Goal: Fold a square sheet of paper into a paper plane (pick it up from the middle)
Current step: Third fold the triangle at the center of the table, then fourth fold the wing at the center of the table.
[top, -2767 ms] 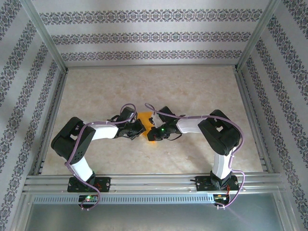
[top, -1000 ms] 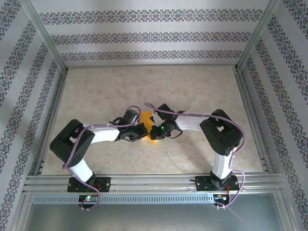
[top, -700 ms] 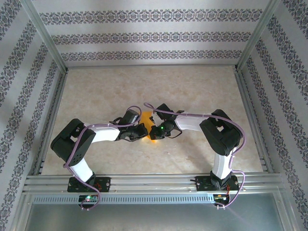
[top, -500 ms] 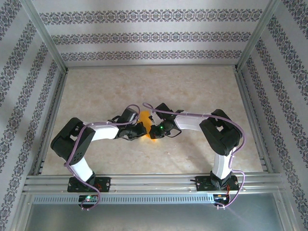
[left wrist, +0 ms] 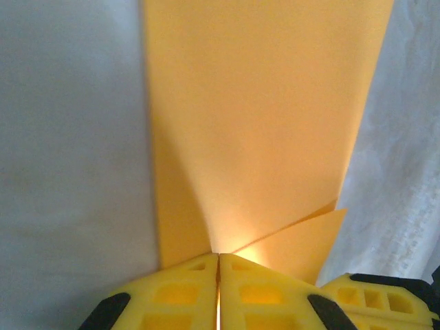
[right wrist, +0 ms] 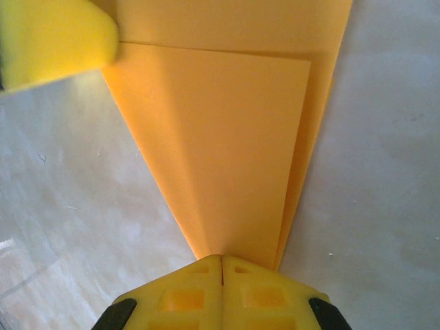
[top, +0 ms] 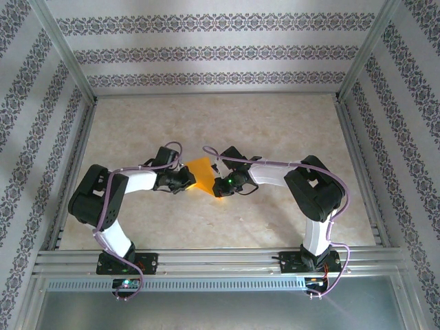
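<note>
Top external view: a thin bright orange folded sheet of paper (top: 201, 172) sat just left of the frame's centre, over a pale marble-patterned tabletop (top: 275, 124). It was caught between the two black arms' tips. Its long axis slanted from upper left to lower right, with a narrower corner aimed at the lower right. The left gripper (top: 185, 180) met its left edge. The right gripper (top: 218, 185) met its lower right corner. Whether the sheet touched the tabletop could not be told.

Left wrist view: the left gripper (left wrist: 218, 258) sat at the bottom centre, its yellow fingers (left wrist: 172, 295) pressed together on the sheet's narrow end. The sheet (left wrist: 261, 124) ran straight up the frame, widening toward the top edge. A small triangular flap stuck out at the lower right.

Right wrist view: the right gripper (right wrist: 221, 260) sat at the bottom centre, clamped tight on a pointed end of the sheet (right wrist: 227, 151). The paper fanned upward in overlapping layers, crossed by a crease near the top. One blurred yellow finger (right wrist: 55, 38) of the left gripper touched its upper left corner.
</note>
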### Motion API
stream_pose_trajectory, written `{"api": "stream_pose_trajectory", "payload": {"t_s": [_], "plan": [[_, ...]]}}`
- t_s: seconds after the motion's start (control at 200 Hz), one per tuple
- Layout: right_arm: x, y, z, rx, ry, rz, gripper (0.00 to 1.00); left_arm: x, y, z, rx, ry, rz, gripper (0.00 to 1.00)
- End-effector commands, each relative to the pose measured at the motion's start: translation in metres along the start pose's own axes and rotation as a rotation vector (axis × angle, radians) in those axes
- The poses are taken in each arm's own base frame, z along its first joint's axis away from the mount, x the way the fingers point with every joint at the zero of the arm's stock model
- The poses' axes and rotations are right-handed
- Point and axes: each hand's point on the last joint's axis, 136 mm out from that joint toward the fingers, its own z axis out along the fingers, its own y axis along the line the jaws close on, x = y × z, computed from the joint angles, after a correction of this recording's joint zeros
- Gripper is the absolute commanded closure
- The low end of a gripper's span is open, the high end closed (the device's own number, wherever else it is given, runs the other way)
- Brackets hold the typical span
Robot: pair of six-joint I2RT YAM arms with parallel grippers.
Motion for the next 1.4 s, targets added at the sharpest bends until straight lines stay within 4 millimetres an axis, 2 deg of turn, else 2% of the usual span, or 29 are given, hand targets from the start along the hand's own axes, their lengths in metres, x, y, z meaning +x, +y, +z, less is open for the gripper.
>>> {"api": "stream_pose_trajectory", "payload": {"t_s": [0.0, 0.14, 0.215, 0.285, 0.41, 0.48, 0.56, 0.635, 0.739, 0.849, 1.034, 1.169, 1.394], "plan": [[0.062, -0.065, 0.011, 0.231, 0.188, 0.112, 0.96, -0.011, 0.059, -0.018, -0.203, -0.066, -0.035, 0.91], [0.056, -0.059, 0.010, 0.204, 0.170, 0.103, 0.95, -0.022, 0.052, -0.034, -0.179, -0.106, -0.016, 0.90], [0.047, -0.050, 0.007, 0.166, 0.146, 0.092, 0.95, -0.029, 0.036, -0.046, -0.137, -0.139, 0.005, 0.89], [0.032, -0.034, 0.001, 0.092, 0.100, 0.084, 0.94, -0.033, 0.017, -0.056, -0.074, -0.165, 0.022, 0.88], [-0.012, 0.008, -0.029, -0.080, -0.048, 0.064, 0.91, -0.034, -0.016, -0.070, 0.064, -0.202, 0.020, 0.84], [-0.035, 0.027, -0.052, -0.143, -0.149, 0.056, 0.84, -0.030, -0.027, -0.072, 0.113, -0.204, 0.008, 0.83], [-0.052, 0.030, -0.070, -0.132, -0.242, 0.087, 0.76, -0.024, -0.035, -0.068, 0.145, -0.197, -0.008, 0.79], [-0.058, 0.025, -0.074, -0.095, -0.285, 0.136, 0.74, -0.016, -0.038, -0.061, 0.162, -0.185, -0.025, 0.72], [-0.058, 0.025, -0.066, -0.076, -0.287, 0.173, 0.72, -0.008, -0.041, -0.048, 0.182, -0.164, -0.048, 0.61], [-0.052, 0.033, -0.052, -0.072, -0.254, 0.163, 0.69, 0.000, -0.041, -0.034, 0.197, -0.139, -0.071, 0.57], [-0.054, 0.017, -0.030, -0.014, -0.232, 0.196, 0.65, 0.004, -0.042, -0.017, 0.218, -0.110, -0.097, 0.55], [-0.060, 0.007, -0.021, 0.001, -0.226, 0.216, 0.65, 0.003, -0.038, -0.014, 0.208, -0.116, -0.118, 0.54], [-0.053, -0.009, -0.008, 0.014, -0.190, 0.264, 0.65, 0.005, -0.023, -0.012, 0.145, -0.125, -0.150, 0.54]]}}
